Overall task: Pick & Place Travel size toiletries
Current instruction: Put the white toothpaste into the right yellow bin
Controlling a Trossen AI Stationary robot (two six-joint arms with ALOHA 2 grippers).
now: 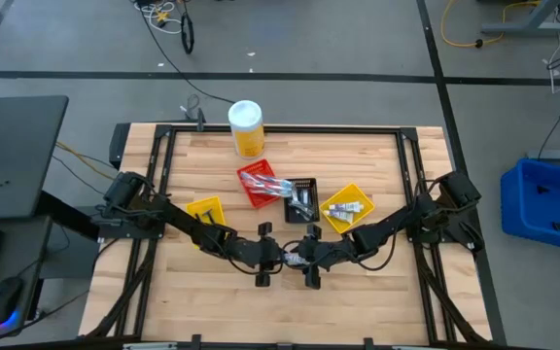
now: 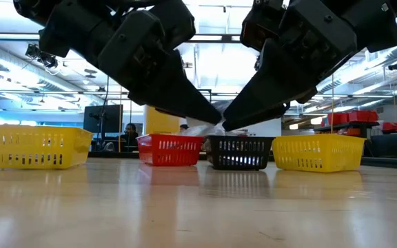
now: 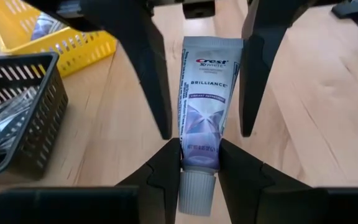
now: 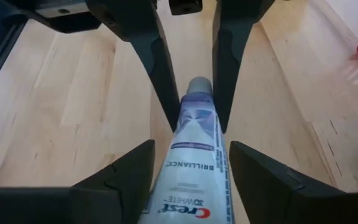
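A small white Crest toothpaste tube [image 3: 201, 99] with blue-purple print hangs level in the air between my two grippers, over the near middle of the table [image 1: 290, 259]. My left gripper [image 3: 199, 152] is shut on its cap end. My right gripper [image 4: 191, 155] is open. Its fingers [image 3: 160, 93] stand on either side of the tube's flat crimped end [image 4: 188, 199], and I cannot tell whether they touch it. In the low view the two grippers meet tip to tip [image 2: 219, 127] above the table. More toiletries lie in the bins behind. My left gripper pinches the tube just above its grey cap [image 3: 199, 158], one finger on each side edge. The fingers come slanting down from the table's left and lie along the tube. The tube is lifted clear of the table and lies level, its printed face up and its crimped end pointing at my right gripper.
Behind the grippers stand a yellow bin [image 1: 205, 211], a red bin [image 1: 258, 183], a black bin [image 1: 302, 197] and a second yellow bin [image 1: 346, 207] holding white tubes. A tall yellow canister [image 1: 246, 126] with a white lid stands at the far edge. Bare wood lies nearer [image 1: 290, 311].
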